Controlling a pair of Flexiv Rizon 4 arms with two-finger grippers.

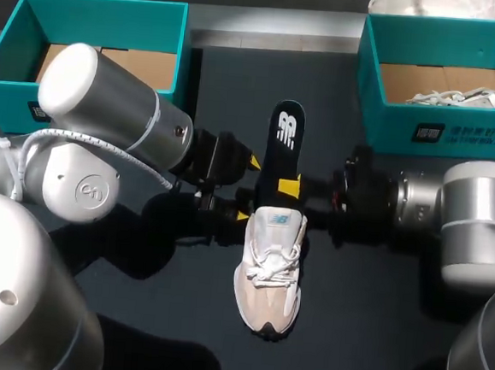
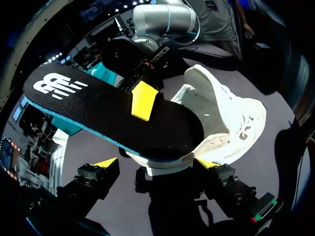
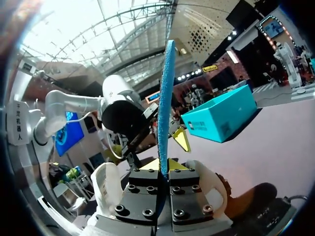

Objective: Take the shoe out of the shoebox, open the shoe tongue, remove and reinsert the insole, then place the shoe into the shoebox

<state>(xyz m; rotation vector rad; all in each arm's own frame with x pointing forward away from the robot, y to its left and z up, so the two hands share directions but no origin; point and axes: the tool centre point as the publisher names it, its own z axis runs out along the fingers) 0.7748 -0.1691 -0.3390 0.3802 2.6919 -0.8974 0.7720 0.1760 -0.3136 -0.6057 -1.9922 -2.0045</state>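
Plainly, the insole [image 1: 285, 136] was caught midway. It was pinched flat between the pressed-together fingers of the right hand [image 1: 289, 188], and its logo end was angled up and away over the table [image 1: 373, 332]. Its other end was laid across the heel opening of the shoe [image 1: 267, 281]. The grip was placed near the shoe, presumably so that the soft strip could be steered without being folded. The shoe was set on its sole on the table between the two boxes, out of both, laces up and toe toward the robot. At its heel, the left hand [image 1: 248, 188] was spread, one finger beside the collar and the other back past the heel. Contact could not be made out, but a bracing post was judged likely, so that the shoe would not be dragged along with the insole. The left shoebox [image 1: 99, 4] was seen open, and a second shoe [image 1: 460, 97] was lying in the right shoebox [image 1: 440, 132]. Whether removal or reinsertion was under way could not be told.
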